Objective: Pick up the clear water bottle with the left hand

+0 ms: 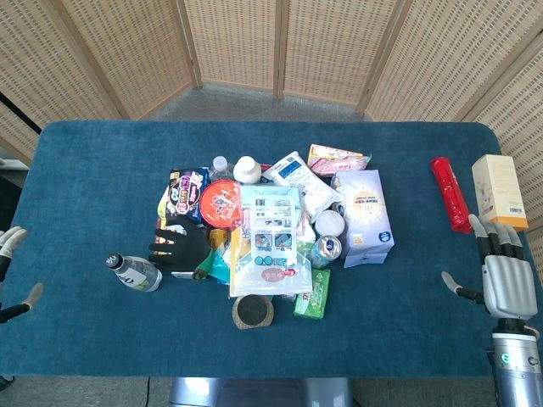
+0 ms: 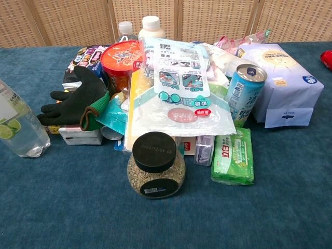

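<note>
A small clear water bottle (image 1: 221,165) with a white cap stands at the far side of the pile, next to a white-capped bottle (image 1: 247,169); the chest view shows its top (image 2: 125,30) behind the red cup. Another clear bottle (image 1: 134,272) with a dark cap and a lime label stands left of the pile, and shows at the left edge of the chest view (image 2: 18,129). My left hand (image 1: 12,273) is at the table's left edge, fingers apart, holding nothing, well left of both bottles. My right hand (image 1: 504,278) hovers open near the right edge.
The pile holds a black glove (image 1: 178,248), a red noodle cup (image 1: 221,202), a large plastic pouch (image 1: 269,237), a can (image 1: 326,249), a blue-white box (image 1: 366,216), a green pack (image 1: 313,294) and a seed jar (image 2: 155,166). A red tube (image 1: 450,193) and a carton (image 1: 499,190) lie right.
</note>
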`<move>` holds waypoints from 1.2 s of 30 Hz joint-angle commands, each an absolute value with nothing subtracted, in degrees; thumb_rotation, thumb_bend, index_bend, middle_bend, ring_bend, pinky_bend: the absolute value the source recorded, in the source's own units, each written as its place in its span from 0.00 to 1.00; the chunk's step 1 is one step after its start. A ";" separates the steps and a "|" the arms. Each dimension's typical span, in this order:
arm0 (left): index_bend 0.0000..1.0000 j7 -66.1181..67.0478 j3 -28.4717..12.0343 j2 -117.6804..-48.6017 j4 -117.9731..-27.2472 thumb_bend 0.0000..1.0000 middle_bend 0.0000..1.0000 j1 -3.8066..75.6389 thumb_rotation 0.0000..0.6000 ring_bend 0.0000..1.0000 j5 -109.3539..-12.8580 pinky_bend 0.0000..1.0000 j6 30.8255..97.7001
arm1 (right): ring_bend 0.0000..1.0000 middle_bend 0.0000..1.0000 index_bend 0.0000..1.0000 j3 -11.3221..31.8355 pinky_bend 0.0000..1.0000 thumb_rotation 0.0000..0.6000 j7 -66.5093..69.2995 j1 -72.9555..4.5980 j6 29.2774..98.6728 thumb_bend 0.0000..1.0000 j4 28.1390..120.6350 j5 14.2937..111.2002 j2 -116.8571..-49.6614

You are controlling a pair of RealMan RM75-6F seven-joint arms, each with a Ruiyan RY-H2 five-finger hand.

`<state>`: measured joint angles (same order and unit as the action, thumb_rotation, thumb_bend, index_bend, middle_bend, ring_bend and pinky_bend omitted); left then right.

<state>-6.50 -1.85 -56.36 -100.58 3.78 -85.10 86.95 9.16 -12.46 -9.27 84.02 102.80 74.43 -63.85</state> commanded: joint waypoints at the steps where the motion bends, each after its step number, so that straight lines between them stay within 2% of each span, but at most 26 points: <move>1: 0.03 -6.57 -1.92 -56.59 -100.47 0.39 0.10 4.47 1.00 0.04 -84.97 0.00 85.60 | 0.00 0.04 0.00 9.45 0.00 0.82 -12.33 -9.51 83.61 0.23 102.66 74.04 -63.99; 8: 0.00 -8.17 -2.87 -57.14 -100.01 0.39 0.05 5.05 1.00 0.04 -85.15 0.00 85.60 | 0.00 0.04 0.00 9.96 0.00 0.82 -11.14 -9.65 83.00 0.23 102.19 73.34 -63.94; 14: 0.00 -11.47 -2.50 -56.78 -99.41 0.39 0.02 6.33 1.00 0.01 -85.10 0.00 82.31 | 0.00 0.04 0.00 9.88 0.00 0.82 -10.35 -9.65 82.29 0.23 101.40 72.73 -64.58; 21: 0.00 -18.03 -0.68 -57.15 -97.75 0.31 0.00 7.89 1.00 0.00 -87.50 0.00 78.20 | 0.00 0.04 0.00 10.26 0.00 0.82 -10.88 -10.01 82.26 0.23 102.32 73.07 -64.23; 26: 0.00 -24.92 0.28 -60.76 -95.25 0.23 0.00 10.19 0.96 0.00 -89.94 0.00 74.81 | 0.00 0.04 0.00 10.16 0.00 0.82 -11.25 -9.89 82.48 0.24 103.39 73.49 -63.64; 36: 0.00 -37.56 -1.91 -71.68 -88.17 0.22 0.00 14.63 0.98 0.00 -92.39 0.00 74.67 | 0.00 0.05 0.00 9.60 0.00 0.82 -10.18 -8.42 83.70 0.23 104.34 73.61 -62.76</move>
